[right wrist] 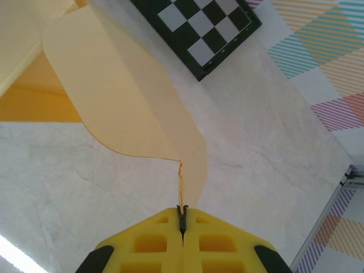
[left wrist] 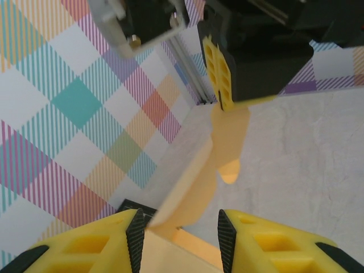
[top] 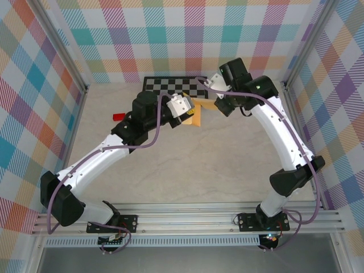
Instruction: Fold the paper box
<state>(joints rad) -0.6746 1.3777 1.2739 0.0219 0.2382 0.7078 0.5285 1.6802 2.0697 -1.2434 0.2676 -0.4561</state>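
Observation:
The paper box [top: 200,115] is tan-yellow card, lifted between both grippers near the table's back middle. My right gripper [right wrist: 182,219] is shut on the thin edge of a rounded flap [right wrist: 125,96], which stretches away from the jaws. One of its yellow fingers [left wrist: 218,68] shows in the left wrist view, pinching the top of that flap. My left gripper [left wrist: 181,233] stands open, its black pads on either side of the box body [left wrist: 170,250]. The left pad lies close to the box edge and a gap shows at the right pad. In the top view the left gripper [top: 187,111] is apart from the right gripper [top: 215,101], with the box's card between them.
A black-and-white checkerboard [top: 170,85] lies flat at the back of the table, just behind the box. A small red object [top: 119,116] sits left of the left arm. Plaid walls and metal posts [top: 68,62] close in the table.

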